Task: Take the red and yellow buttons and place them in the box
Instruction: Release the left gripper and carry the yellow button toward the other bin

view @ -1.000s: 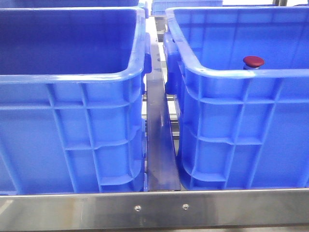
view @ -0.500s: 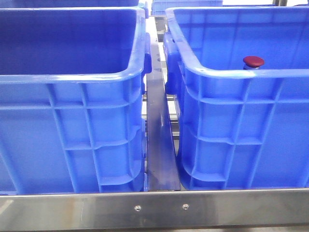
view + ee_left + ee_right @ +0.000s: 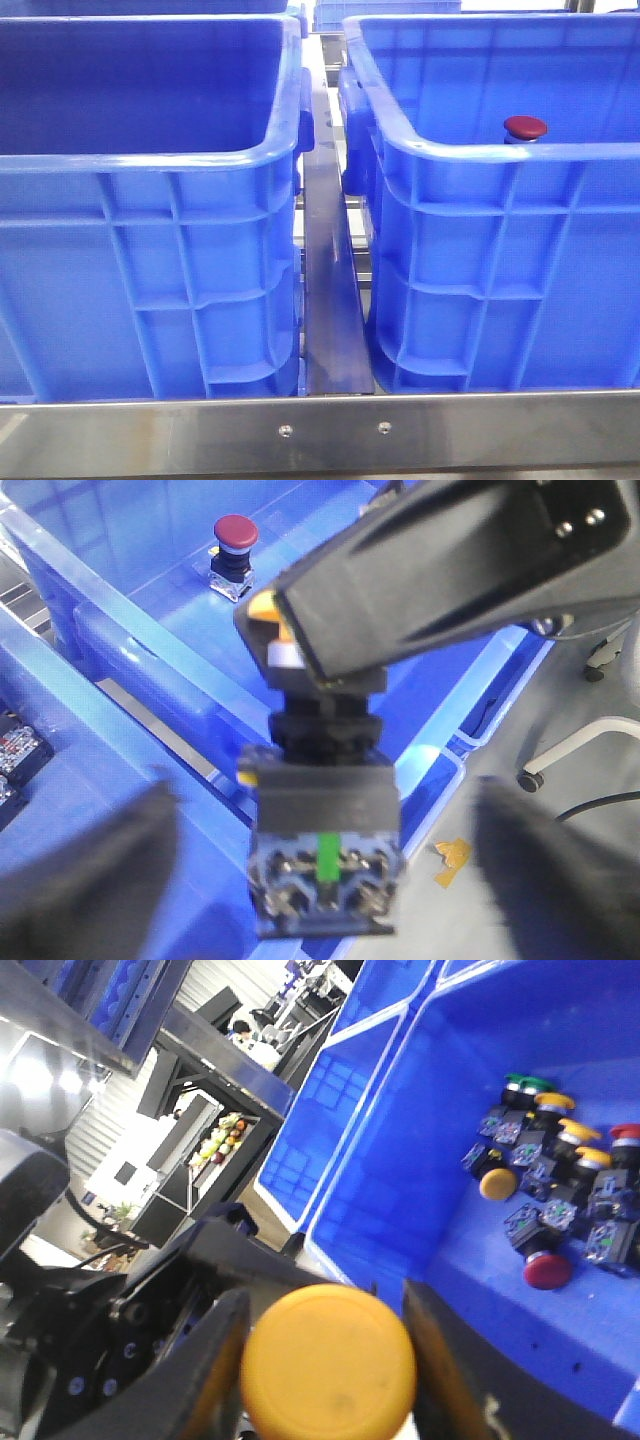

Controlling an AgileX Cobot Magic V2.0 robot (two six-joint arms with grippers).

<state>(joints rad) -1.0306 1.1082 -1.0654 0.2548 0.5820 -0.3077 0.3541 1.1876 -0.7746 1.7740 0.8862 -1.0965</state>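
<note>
My right gripper (image 3: 325,1345) is shut on the yellow button (image 3: 328,1368); its orange-yellow cap fills the gap between the fingers. In the left wrist view the right gripper (image 3: 450,570) holds this button from above, and its black contact block (image 3: 325,855) with a green stripe hangs between my left gripper's (image 3: 325,880) blurred, wide-open fingers (image 3: 85,875). The red button (image 3: 235,532) stands upright on the floor of a blue crate. In the front view it (image 3: 525,127) shows just behind the right crate's near rim. Neither gripper shows in the front view.
Two tall blue crates (image 3: 150,160) (image 3: 500,155) stand side by side behind a steel rail (image 3: 320,430), with a narrow gap between them. The right wrist view shows a crate floor (image 3: 420,1190) with several loose buttons (image 3: 547,1272), with red, yellow and green caps.
</note>
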